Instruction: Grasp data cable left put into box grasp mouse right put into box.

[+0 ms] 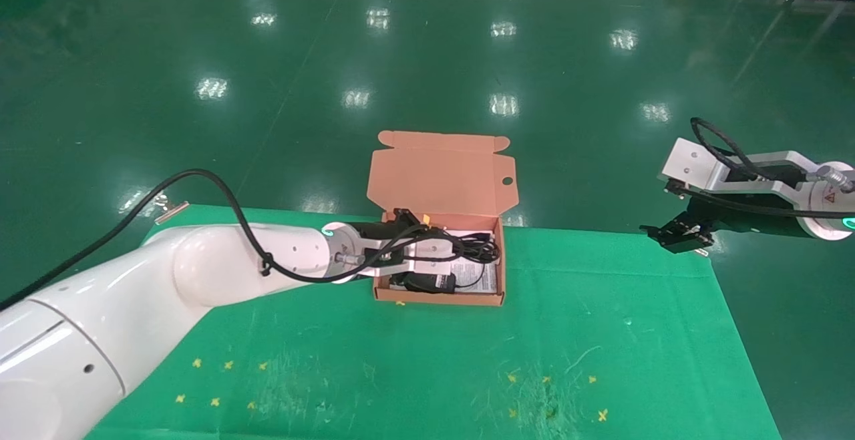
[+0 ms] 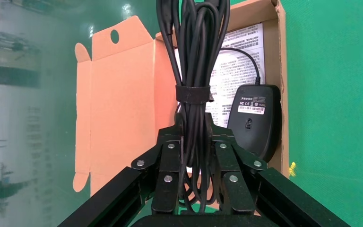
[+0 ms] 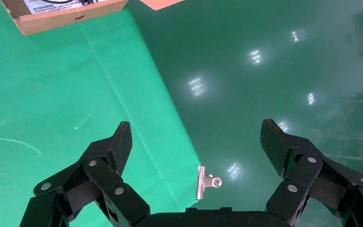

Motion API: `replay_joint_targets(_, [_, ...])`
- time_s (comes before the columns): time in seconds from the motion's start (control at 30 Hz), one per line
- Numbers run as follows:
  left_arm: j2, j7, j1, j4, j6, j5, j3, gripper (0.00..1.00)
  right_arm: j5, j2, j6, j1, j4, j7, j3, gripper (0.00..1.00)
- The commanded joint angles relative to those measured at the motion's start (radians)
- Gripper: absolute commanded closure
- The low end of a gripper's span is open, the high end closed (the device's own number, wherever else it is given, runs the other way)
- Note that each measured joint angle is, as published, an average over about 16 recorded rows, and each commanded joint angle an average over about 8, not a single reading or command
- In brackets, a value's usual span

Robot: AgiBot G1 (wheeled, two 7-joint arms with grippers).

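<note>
Left gripper (image 2: 194, 142) clamped on one data cable (image 2: 194, 56), a strapped black loop bundle, over the box (image 1: 437, 298) at the desk's far edge. Inside: one black mouse (image 2: 256, 120), underside up, label unreadable, on a printed sheet (image 2: 236, 61). Right gripper (image 3: 196, 142) spread wide, empty, off the far right corner.

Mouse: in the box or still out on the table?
In. The mouse lies underside up on the printed sheet inside the box, beside the data cable gripped by the left hand.
</note>
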Motion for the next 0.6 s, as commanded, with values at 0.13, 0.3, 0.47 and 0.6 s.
replay_joint_targets(0.13, [0.000, 0.001, 0.000, -0.002, 0.000, 0.006, -0.005, 0.00, 0.002, -0.002, 0.000, 0.000, -0.004, -0.003, 0.001, 0.00])
replay_joint_targets(0.3, [-0.004, 0.002, 0.002, -0.006, 0.001, 0.009, -0.008, 0.00, 0.004, -0.004, 0.000, 0.000, -0.007, -0.005, 0.002, 0.00])
replay_joint_targets(0.47, [-0.022, 0.001, 0.002, -0.032, 0.001, 0.005, -0.010, 0.00, 0.005, -0.004, 0.001, 0.000, -0.008, -0.005, 0.003, 0.00])
replay_joint_targets(0.6, [-0.037, -0.004, -0.008, -0.058, -0.006, 0.000, -0.011, 0.00, 0.005, -0.004, 0.006, 0.008, -0.007, -0.005, 0.007, 0.00])
